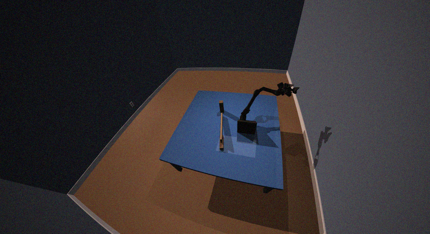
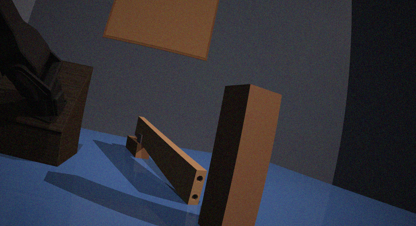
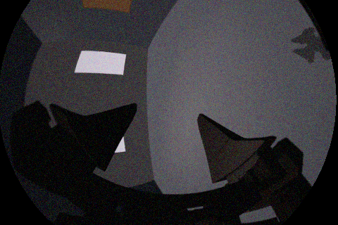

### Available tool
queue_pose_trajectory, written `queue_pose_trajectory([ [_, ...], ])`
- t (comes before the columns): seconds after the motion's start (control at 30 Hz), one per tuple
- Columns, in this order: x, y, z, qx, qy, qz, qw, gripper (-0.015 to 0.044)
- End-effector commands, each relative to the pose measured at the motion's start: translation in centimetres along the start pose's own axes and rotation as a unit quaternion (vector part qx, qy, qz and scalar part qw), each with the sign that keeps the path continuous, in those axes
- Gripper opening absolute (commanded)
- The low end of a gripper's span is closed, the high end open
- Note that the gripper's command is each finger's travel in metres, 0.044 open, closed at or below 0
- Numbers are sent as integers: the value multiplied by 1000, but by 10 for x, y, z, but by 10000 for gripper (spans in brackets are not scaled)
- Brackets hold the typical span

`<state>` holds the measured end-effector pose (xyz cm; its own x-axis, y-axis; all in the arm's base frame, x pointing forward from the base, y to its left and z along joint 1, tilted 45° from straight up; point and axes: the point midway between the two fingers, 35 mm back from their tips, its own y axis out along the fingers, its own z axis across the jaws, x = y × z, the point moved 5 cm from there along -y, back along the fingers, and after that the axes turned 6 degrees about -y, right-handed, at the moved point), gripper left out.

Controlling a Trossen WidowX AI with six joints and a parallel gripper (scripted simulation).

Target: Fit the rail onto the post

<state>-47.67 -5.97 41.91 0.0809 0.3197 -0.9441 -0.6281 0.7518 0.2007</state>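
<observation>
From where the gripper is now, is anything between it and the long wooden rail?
Nothing visible blocks it. The open black gripper is raised beyond the blue table's far edge, pointing at the grey wall. The long wooden rail lies across the table, past the arm's dark base block, with open space above.

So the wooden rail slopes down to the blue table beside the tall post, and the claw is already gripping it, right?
Not quite. The rail does slope down to the table beside the post, but the claw grips nothing: the top view shows it open, raised near the wall, far from the rail.
</observation>
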Motion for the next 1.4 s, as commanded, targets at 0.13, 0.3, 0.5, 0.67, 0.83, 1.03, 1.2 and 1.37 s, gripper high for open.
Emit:
queue_pose_trajectory([
  [0.13, -9, -28, -12, -33, -10, 7, 999, 440],
  [0.3, -25, -79, -30, -101, -73, 33, 992, 440],
  [0.5, -46, -146, -43, -183, -157, 86, 967, 440],
  [0.67, -60, -202, -45, -242, -221, 141, 934, 440],
  [0.83, -71, -252, -42, -287, -272, 196, 897, 440],
  [1.03, -81, -311, -30, -330, -327, 271, 843, 440],
  [1.2, -87, -360, -14, -356, -366, 339, 790, 440],
  [1.37, -90, -405, 6, -372, -396, 408, 734, 440],
])
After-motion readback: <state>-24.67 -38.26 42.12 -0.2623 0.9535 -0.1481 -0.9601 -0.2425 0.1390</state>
